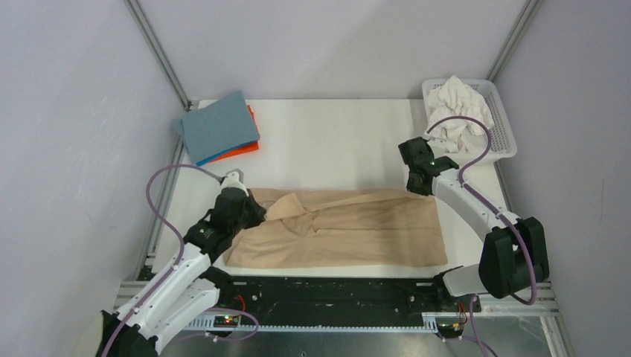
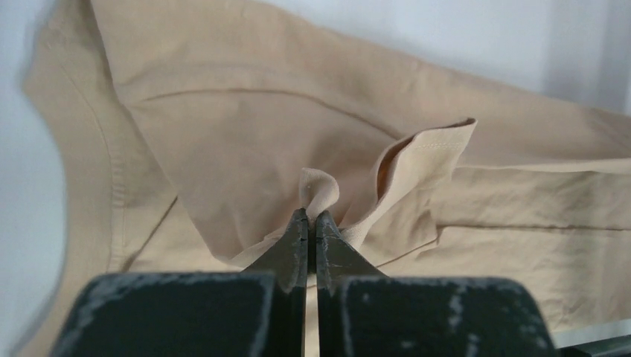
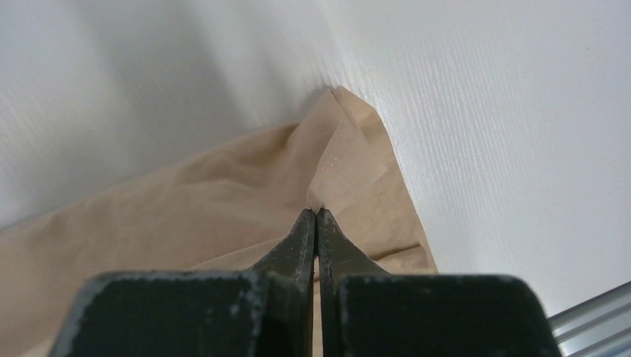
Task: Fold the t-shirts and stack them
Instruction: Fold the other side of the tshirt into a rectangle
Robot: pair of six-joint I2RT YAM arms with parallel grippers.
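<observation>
Across the near half of the table [image 1: 335, 141] lies the tan t-shirt [image 1: 338, 230], spread wide from one arm to the other, its far edge doubled towards the middle. Look at the left gripper [image 2: 311, 219]: jaws pressed tight together, a little nub of tan cloth poking up between the tips, so that's a proper pinch at the shirt's left end, right beside a curled sleeve hem. Over on the other side, the right gripper [image 3: 315, 216] is just as tightly closed at the far right corner, and the fabric peaks up to its tips, which reads as a hold on that corner.

Why both ends? A soft shirt this wide sags and bunches if only one hand lifts it; two matched pinches keep the edge taut, so my read is a lengthwise fold in progress.

Back left, the folded stack [image 1: 219, 128] waits, grey-blue on top, bright blue and orange peeking out beneath: surely the tan one's destination. Far right, a crumpled white t-shirt [image 1: 461, 108] sits in the basket [image 1: 507, 137], not yet folded.
</observation>
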